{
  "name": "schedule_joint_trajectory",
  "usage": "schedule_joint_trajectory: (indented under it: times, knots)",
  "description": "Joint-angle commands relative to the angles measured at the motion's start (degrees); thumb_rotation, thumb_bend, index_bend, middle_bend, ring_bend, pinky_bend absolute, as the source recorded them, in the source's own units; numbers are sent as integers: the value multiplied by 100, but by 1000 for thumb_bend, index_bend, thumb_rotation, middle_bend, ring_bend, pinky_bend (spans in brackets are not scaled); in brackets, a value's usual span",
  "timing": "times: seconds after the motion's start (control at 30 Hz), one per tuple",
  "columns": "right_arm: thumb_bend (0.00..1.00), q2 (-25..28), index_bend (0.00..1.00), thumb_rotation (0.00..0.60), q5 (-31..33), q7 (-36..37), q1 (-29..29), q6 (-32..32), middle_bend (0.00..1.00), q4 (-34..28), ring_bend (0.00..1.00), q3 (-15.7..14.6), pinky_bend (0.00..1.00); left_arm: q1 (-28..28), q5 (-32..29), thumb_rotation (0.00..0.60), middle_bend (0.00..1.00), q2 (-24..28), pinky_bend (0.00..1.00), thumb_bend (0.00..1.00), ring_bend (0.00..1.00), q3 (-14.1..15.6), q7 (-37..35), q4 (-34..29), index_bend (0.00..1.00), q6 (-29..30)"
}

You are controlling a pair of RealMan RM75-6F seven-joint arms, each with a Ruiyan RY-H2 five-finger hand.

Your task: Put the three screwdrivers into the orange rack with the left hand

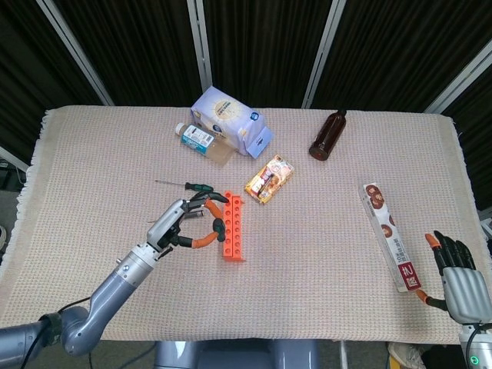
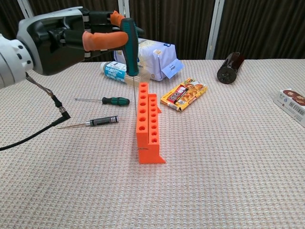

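Cloth-covered worktop (image 2: 228, 181)

Below the left robot hand (image 2: 71, 38): rack (image 2: 147, 126), two screwdrivers (image 2: 102, 100); beyond it, bag (image 2: 145, 57), bottles, snacks.

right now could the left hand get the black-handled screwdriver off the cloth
Probably not yet. The left hand already holds a green-handled screwdriver upright above the orange rack, so it is occupied. The black-handled screwdriver lies bare on the cloth beside the rack with nothing covering it.
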Motion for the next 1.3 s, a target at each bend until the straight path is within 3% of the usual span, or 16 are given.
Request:
schedule_joint_trajectory:
  times: [0.03,0.57,1.3]
  knots:
    - [0,-7,20,600,13,20,-2,-11,0,17,0,1,16,-119,32,600,217,-213,0,576,103,42,-47,227,662,-33]
    - [0,-21,20,600,23,187,-29,1,0,116,0,3,17,-344,-9,600,217,-886,0,587,103,186,426,1004,662,273]
    - [0,-4,20,600,68,165,-42,-39,0,92,0,6,17,-344,55,600,217,-705,0,587,102,289,-34,826,671,279]
